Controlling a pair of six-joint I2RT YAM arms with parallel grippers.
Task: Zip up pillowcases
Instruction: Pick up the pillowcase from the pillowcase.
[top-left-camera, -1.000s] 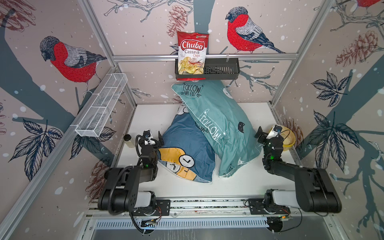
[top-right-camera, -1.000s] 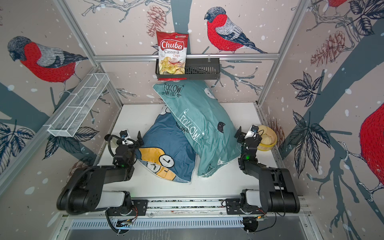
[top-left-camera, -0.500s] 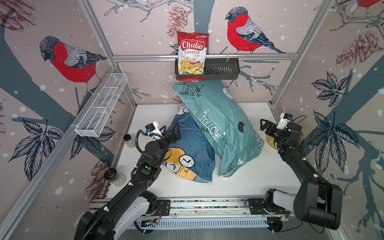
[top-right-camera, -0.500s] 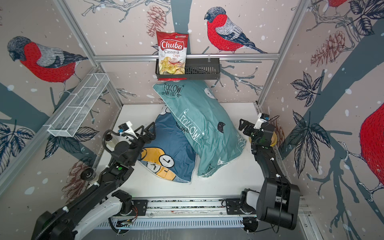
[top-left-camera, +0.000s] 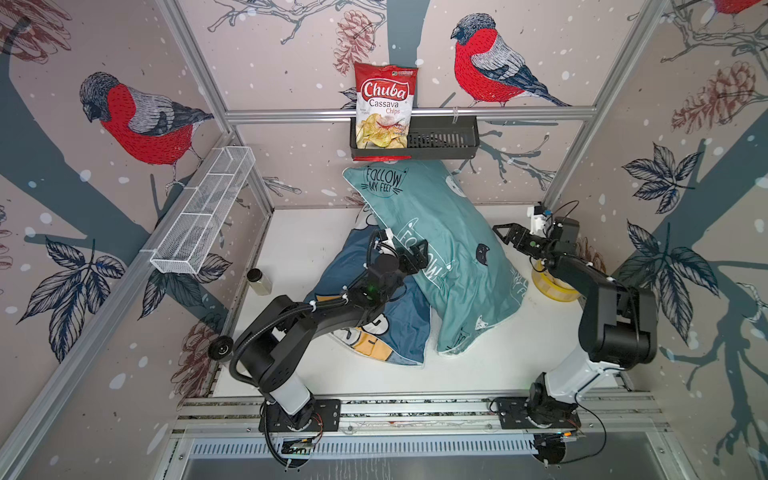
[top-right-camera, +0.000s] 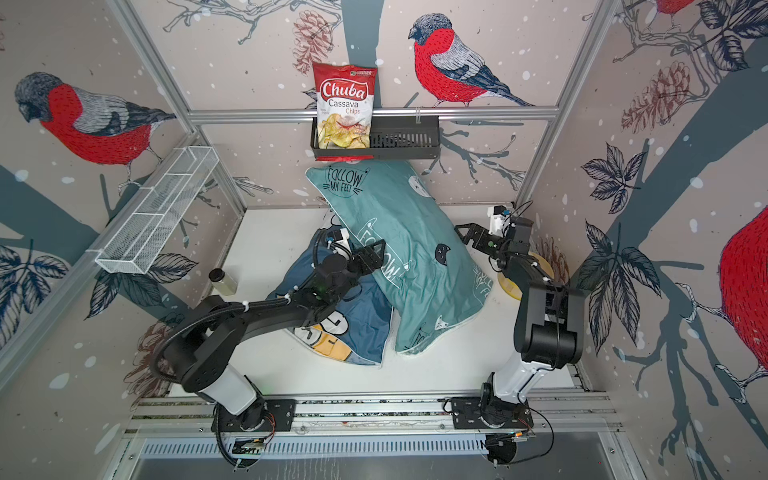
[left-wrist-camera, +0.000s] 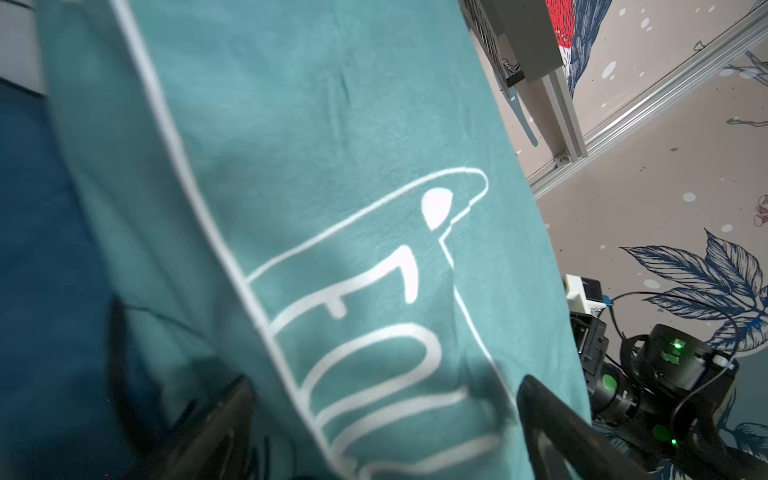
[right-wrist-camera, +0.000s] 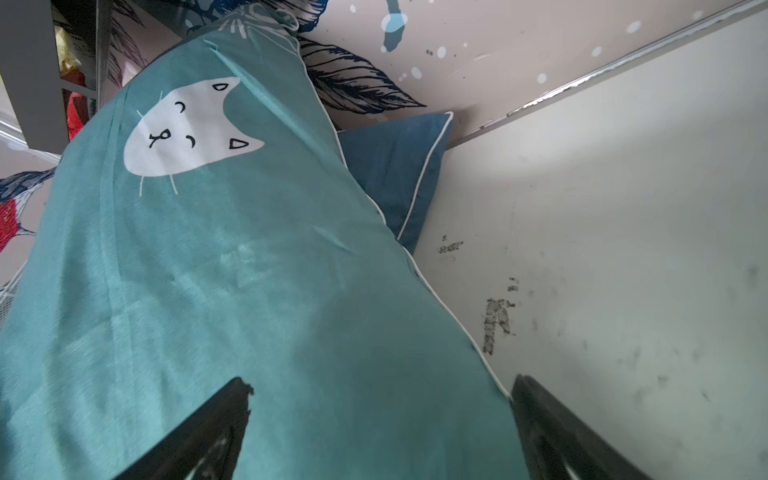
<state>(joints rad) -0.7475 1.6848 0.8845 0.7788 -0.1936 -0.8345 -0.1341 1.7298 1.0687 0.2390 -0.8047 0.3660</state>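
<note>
Top views are both showing two black arms standing on a rail at the near edge. A jar with a black lid (top-left-camera: 220, 347) is sitting by the left wall. The left arm is reaching over the blue pillow (top-left-camera: 405, 332), which is lying flat on the white table (top-left-camera: 299, 249).

The left claw (top-left-camera: 417, 257) is hanging wide open where the teal pillow (top-left-camera: 449, 232) is lying across the blue one. In the left wrist view its fingers (left-wrist-camera: 552, 419) are standing far apart, with teal cloth and its white edge line between them. It is holding nothing.

A small jar (top-left-camera: 259, 281) is standing near the left wall. A yellow bowl (top-left-camera: 555, 289) is standing beside the right arm.

The right claw (top-left-camera: 505, 236) is wide open too, pointing at the teal pillow's right side, just beside it. In the right wrist view its fingers (right-wrist-camera: 208, 432) are showing with teal cloth between them, and it is gripping nothing.

Farther back, the teal pillow is leaning up against the back wall. A white wire basket (top-left-camera: 203, 212) is hanging on the left wall. A chip bag (top-left-camera: 384, 108) is standing in a black shelf (top-left-camera: 440, 141) on the back wall.
</note>
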